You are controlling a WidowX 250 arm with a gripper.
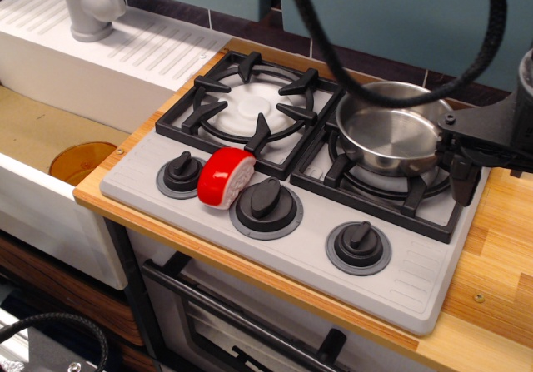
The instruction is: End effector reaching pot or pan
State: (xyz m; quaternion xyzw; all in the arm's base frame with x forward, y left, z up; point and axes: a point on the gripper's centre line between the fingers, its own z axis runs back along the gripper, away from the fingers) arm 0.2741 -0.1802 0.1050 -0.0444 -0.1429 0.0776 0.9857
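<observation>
Pan (390,136) on the right-hand burner grate (379,181), lying at nine o'clock from the end effector (470,160), which hangs just beside its rim; whether its fingers are spread or closed cannot be told.

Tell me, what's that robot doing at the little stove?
A black robot gripper is reaching in from the right toward a shiny steel pan. The pan sits on the right burner grate of a toy stove. The gripper is right at the pan's near-right edge, with one finger pointing down beside it, but it doesn't look like it has grabbed the pan. A red and white toy lies by the knobs, untouched.
</observation>
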